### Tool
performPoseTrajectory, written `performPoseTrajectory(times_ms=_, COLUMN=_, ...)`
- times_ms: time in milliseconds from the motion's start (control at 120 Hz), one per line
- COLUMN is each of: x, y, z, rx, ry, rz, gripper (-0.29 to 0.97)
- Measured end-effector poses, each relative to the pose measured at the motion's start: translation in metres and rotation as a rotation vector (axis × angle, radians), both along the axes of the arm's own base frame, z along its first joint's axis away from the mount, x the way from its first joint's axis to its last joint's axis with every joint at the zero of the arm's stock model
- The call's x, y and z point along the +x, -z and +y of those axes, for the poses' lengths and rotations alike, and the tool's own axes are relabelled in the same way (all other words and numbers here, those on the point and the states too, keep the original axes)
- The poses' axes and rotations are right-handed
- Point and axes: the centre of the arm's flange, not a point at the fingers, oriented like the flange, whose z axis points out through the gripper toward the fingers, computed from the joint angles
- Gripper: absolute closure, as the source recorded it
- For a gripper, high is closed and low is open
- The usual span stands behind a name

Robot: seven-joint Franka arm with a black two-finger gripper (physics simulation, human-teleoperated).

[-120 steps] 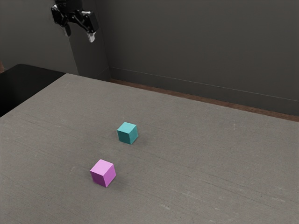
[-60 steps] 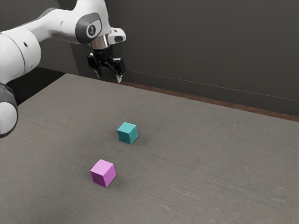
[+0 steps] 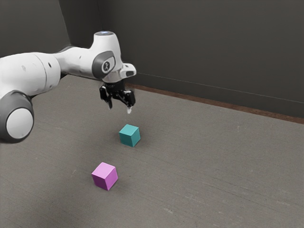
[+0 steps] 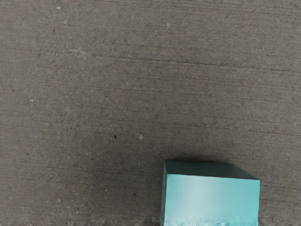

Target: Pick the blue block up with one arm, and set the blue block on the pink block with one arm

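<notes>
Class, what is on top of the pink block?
Nothing: the pink block has a bare top. The blue block sits apart on the table, near the open claw. Its underside is hidden.

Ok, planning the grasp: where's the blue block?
The blue block rests on the table mid exterior view, below the gripper, up-right of the pink block.

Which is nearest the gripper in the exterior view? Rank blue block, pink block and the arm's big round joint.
1. The blue block, just below the gripper.
2. The pink block, nearer the camera.
3. The arm's big round joint, at the exterior view's left edge.
</notes>
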Motion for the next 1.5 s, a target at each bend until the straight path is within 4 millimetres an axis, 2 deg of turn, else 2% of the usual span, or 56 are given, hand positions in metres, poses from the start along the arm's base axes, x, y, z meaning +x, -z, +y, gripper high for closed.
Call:
performPoseTrajectory(times_ms=75, x=-0.007, y=0.026, z=-0.003, rx=-0.004, ry=0.003, rz=0.031, gripper=0.00)
performPoseTrajectory(times_ms=142, x=-0.011, y=0.041, z=-0.005, rx=-0.011, ry=0.002, rz=0.039, gripper=0.00)
performPoseTrajectory(times_ms=333, x=-0.015, y=0.063, z=-0.011, rx=-0.039, ry=-0.007, rz=0.032, gripper=0.00)
performPoseTrajectory(times_ms=525, x=-0.022, y=0.081, z=-0.035, rx=-0.066, ry=-0.007, rz=0.048, gripper=0.00)
performPoseTrajectory(times_ms=658, x=-0.025, y=0.087, z=-0.029, rx=-0.069, ry=-0.036, rz=0.053, gripper=0.00)
performPoseTrajectory(times_ms=733, x=-0.020, y=0.092, z=-0.034, rx=-0.071, ry=-0.040, rz=0.050, gripper=0.00)
performPoseTrajectory(times_ms=850, x=-0.012, y=0.106, z=-0.041, rx=-0.072, ry=-0.043, rz=0.052, gripper=0.00)
performPoseTrajectory(times_ms=1183, x=-0.008, y=0.139, z=-0.038, rx=-0.070, ry=-0.070, rz=0.075, gripper=0.00)
performPoseTrajectory(times_ms=1333, x=-0.008, y=0.143, z=-0.038, rx=-0.070, ry=-0.077, rz=0.076, gripper=0.15)
performPoseTrajectory(times_ms=1500, x=-0.009, y=0.139, z=-0.040, rx=-0.072, ry=-0.083, rz=0.073, gripper=0.18)
